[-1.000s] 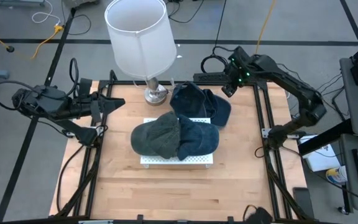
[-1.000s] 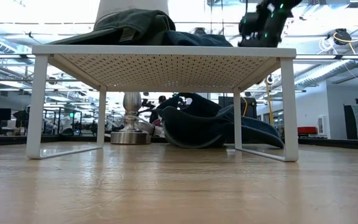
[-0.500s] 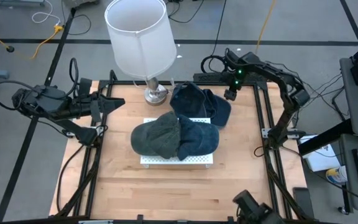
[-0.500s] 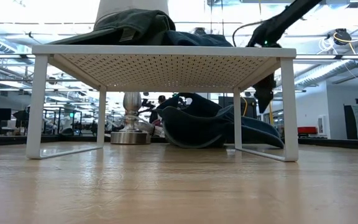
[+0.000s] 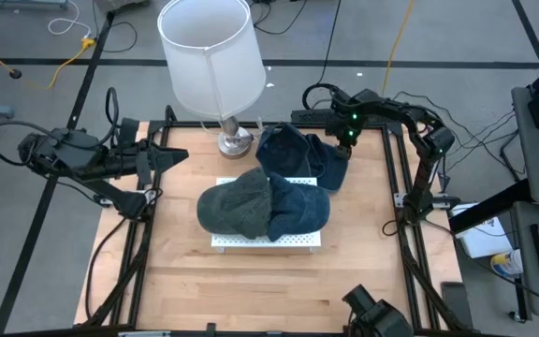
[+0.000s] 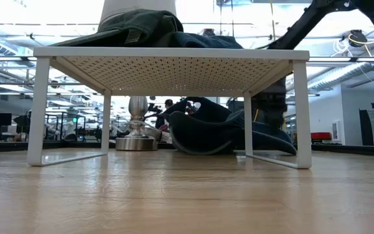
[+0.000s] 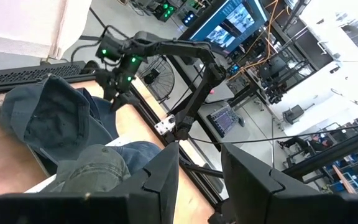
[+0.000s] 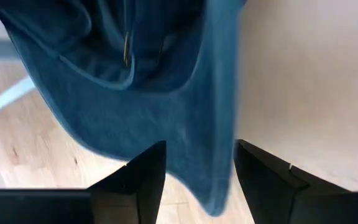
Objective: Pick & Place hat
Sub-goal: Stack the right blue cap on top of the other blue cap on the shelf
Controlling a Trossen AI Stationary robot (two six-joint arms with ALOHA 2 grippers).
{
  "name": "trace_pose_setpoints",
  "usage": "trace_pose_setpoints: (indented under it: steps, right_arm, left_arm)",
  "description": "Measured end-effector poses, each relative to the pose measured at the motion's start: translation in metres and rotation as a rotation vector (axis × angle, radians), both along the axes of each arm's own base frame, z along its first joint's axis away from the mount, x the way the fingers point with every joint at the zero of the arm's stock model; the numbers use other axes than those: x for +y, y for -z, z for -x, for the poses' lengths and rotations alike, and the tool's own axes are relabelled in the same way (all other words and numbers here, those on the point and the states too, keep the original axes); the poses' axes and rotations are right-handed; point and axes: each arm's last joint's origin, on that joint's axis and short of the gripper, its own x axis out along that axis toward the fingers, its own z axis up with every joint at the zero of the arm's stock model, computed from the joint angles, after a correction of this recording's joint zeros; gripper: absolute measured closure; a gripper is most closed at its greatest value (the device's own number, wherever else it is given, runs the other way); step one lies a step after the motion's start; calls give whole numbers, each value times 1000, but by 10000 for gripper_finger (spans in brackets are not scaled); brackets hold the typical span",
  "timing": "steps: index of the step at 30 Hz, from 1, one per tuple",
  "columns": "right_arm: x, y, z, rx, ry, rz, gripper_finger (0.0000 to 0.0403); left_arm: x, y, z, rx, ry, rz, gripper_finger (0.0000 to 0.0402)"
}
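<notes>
the right hand (image 5: pixel 342 148) hangs spread over the blue hat's (image 8: pixel 166 118) brim (only its wrist view shows the gap); left hand (image 5: pixel 178 156) open, waiting.

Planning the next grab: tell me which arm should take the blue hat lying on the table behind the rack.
Right. The right gripper hangs open directly over the blue hat, whose brim fills the gap between its fingers in the right wrist view. The left gripper waits at the table's left edge, beyond the lamp and white rack.
</notes>
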Motion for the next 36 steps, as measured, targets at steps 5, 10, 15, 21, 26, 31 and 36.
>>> trace_pose_setpoints:
  steps: [5,10,15,21,26,31,36]
  right_arm:
    - [11,15,8,43,-12,-51,279]
    - [16,22,11,53,-4,-85,387]
    - [19,13,13,59,23,-71,394]
    - [27,-27,21,57,71,88,398]
    - [42,-69,34,28,103,250,398]
    - [64,-105,44,28,172,413,398]
    - [95,-135,52,45,241,597,398]
  left_arm:
    - [0,0,0,0,-2,-1,277]
    - [0,0,0,0,-3,-1,277]
    - [0,0,0,-1,-3,-1,277]
    - [0,0,0,0,-3,-4,277]
    - [0,0,0,7,2,-32,277]
    - [1,0,0,7,-27,-43,277]
    - [1,0,0,8,-29,-49,277]
